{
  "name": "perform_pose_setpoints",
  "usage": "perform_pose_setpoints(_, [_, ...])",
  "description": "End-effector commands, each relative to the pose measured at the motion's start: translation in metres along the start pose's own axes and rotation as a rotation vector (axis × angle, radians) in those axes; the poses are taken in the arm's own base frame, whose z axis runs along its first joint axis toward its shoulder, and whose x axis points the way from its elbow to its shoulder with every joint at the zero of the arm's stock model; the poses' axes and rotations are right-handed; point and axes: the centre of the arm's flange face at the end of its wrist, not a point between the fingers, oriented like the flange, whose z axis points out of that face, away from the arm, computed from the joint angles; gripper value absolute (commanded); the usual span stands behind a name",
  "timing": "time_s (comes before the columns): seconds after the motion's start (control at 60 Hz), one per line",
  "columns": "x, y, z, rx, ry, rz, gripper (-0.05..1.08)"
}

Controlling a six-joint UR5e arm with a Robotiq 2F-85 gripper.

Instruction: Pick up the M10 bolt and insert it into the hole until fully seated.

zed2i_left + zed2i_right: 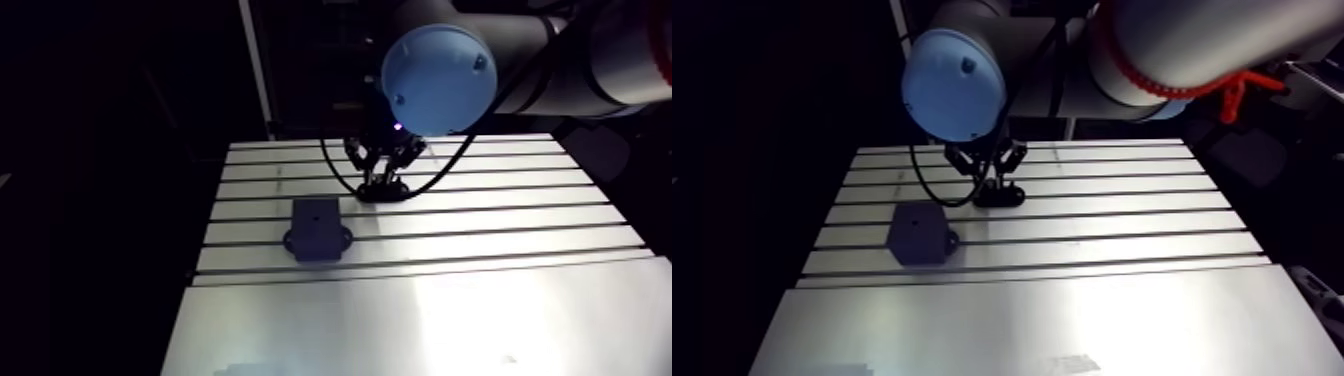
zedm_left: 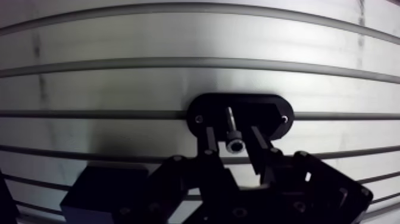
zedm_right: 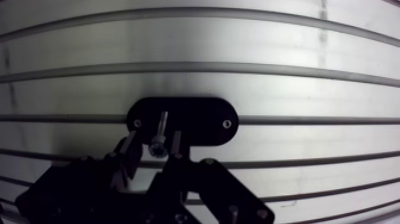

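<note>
The M10 bolt lies on a black oval holder bolted across a table slot, with its socket head toward the gripper and its shaft pointing away. My gripper is down at the holder, open, with one finger on each side of the bolt head and a narrow gap at each. In the arm view the gripper stands over the holder at the far middle of the table. A dark block with a hole sits nearer and to the left.
The slotted aluminium table has several long grooves running across it at the back and a smooth plate in front. The dark block also shows beside the gripper body in the wrist view.
</note>
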Motion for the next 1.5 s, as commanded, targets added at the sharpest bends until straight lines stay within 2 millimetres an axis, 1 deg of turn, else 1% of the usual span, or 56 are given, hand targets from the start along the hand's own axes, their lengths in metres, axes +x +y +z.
perform_pose_setpoints(0.017, [0.001, 0.000, 0.000, 0.002, 0.001, 0.000, 0.64])
perform_pose_setpoints(0.183, [0.000, 0.001, 0.000, 0.002, -0.001, 0.002, 0.65])
perform_pose_setpoints(0.267, [0.000, 0.001, 0.000, 0.003, -0.001, 0.002, 0.69])
perform_pose_setpoints(0.45, [0.000, 0.001, 0.000, 0.004, -0.001, 0.002, 0.70])
perform_pose_setpoints(0.617, [0.000, 0.001, -0.001, 0.002, -0.001, 0.002, 0.74])
perform_pose_setpoints(0.783, [0.001, 0.001, -0.005, 0.000, 0.007, 0.002, 0.81])
perform_pose_setpoints(0.85, [0.002, 0.000, -0.008, 0.001, 0.011, -0.001, 0.85])
perform_pose_setpoints(1.0, [0.004, -0.001, -0.014, 0.000, 0.022, -0.003, 0.90])
perform_pose_setpoints(1.167, [0.005, 0.000, -0.028, -0.003, 0.022, -0.003, 0.94])
perform_pose_setpoints(1.2, [0.006, 0.001, -0.036, -0.005, 0.017, -0.002, 0.96])
perform_pose_setpoints(1.25, [0.007, 0.001, -0.041, -0.006, 0.018, -0.002, 0.97])
perform_pose_setpoints(1.267, [0.008, 0.001, -0.048, -0.006, 0.024, -0.002, 0.98])
perform_pose_setpoints(1.283, [0.008, 0.001, -0.048, -0.006, 0.024, -0.002, 0.98])
perform_pose_setpoints(1.317, [0.009, 0.002, -0.057, -0.008, 0.028, 0.001, 1.00])
perform_pose_setpoints(1.367, [0.010, 0.002, -0.060, -0.008, 0.027, 0.000, 1.01])
perform_pose_setpoints(1.383, [0.010, 0.002, -0.065, -0.009, 0.030, 0.001, 1.01])
perform_pose_setpoints(1.4, [0.010, 0.002, -0.065, -0.009, 0.030, 0.001, 1.01])
perform_pose_setpoints(1.417, [0.011, 0.002, -0.071, -0.009, 0.033, 0.000, 1.02])
perform_pose_setpoints(1.5, [0.013, 0.002, -0.079, -0.008, 0.038, 0.000, 1.03])
